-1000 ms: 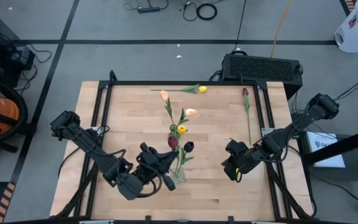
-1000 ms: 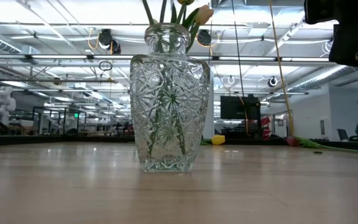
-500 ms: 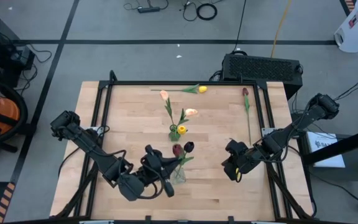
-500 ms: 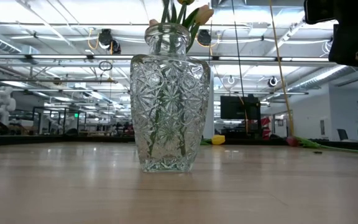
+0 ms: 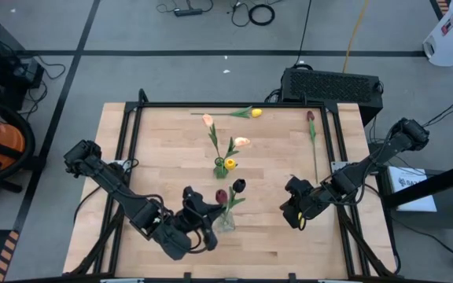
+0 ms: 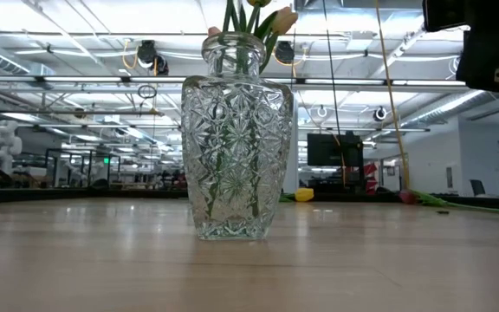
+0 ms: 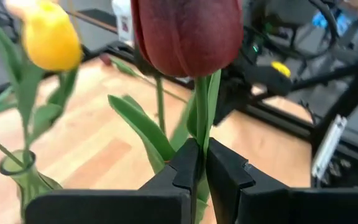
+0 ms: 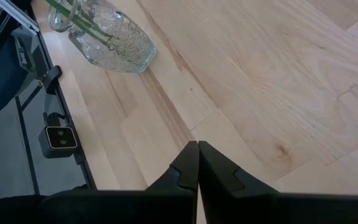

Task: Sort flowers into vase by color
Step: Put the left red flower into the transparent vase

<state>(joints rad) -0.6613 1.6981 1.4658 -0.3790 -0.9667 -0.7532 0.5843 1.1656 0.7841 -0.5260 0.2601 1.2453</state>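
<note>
My left gripper [image 5: 204, 209] is shut on a dark maroon tulip [image 5: 222, 195], next to the clear cut-glass vase [image 5: 225, 221] near the table's near edge. That vase [image 6: 236, 147] holds another dark tulip [image 5: 238, 185] by its stem. A small green vase [image 5: 220, 170] at mid-table holds a yellow tulip [image 5: 230, 163] and two peach tulips [image 5: 241, 142]. One yellow tulip [image 5: 255, 113] and one maroon tulip [image 5: 311, 116] lie flat near the far edge. My right gripper [image 5: 298, 215] is shut and hovers over the table's right half. My left gripper pinches the maroon tulip's green stem [image 7: 201, 127] between its two fingers [image 7: 185, 165], a short way below the head [image 7: 185, 34]. The head stands beyond the fingertips and the flower is lifted off the table. Where the stem's lower end is stays hidden by the gripper.
Bare wood [image 8: 260, 74] lies between the clear vase and my right gripper. A black frame [image 5: 132, 157] runs along the table's left, right and far edges. A black box [image 5: 333, 85] sits beyond the far edge.
My left gripper has moved toward the table's near edge, still shut, and carried the maroon tulip with it. The tulip's head has gone from beside the green vase to just beside the clear vase's mouth. My right arm has kept still.
</note>
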